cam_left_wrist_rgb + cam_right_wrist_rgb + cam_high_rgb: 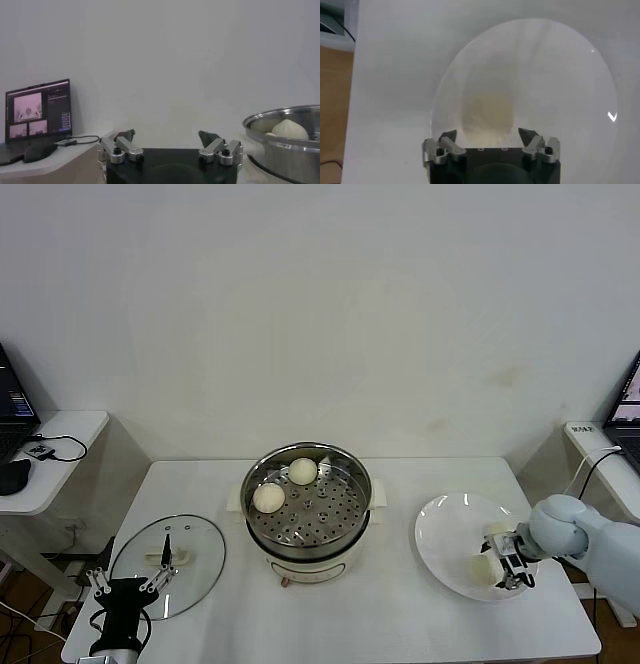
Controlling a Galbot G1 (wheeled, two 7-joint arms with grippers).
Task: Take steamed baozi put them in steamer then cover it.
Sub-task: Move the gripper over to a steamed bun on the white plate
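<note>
The steamer (345, 529) stands mid-table, and two baozi (268, 497) (303, 471) rest on its perforated tray. On the white plate (440, 534) at the right lies another baozi (483, 569), seen close up in the right wrist view (487, 112). My right gripper (513, 567) (487, 135) is low over the plate and open, with one finger on each side of that bun and a little space left. A second pale bun (497, 532) lies beside the gripper. The glass cover (167, 552) lies flat at the left. My open left gripper (125, 586) (170, 142) waits at its near edge.
Side tables with laptops flank the table: one at the left (12, 419) with a mouse and cable, another at the right (625, 399). In the left wrist view the steamer's rim (285, 122) and a bun (289, 130) show to one side, and the laptop (39, 110) to the other.
</note>
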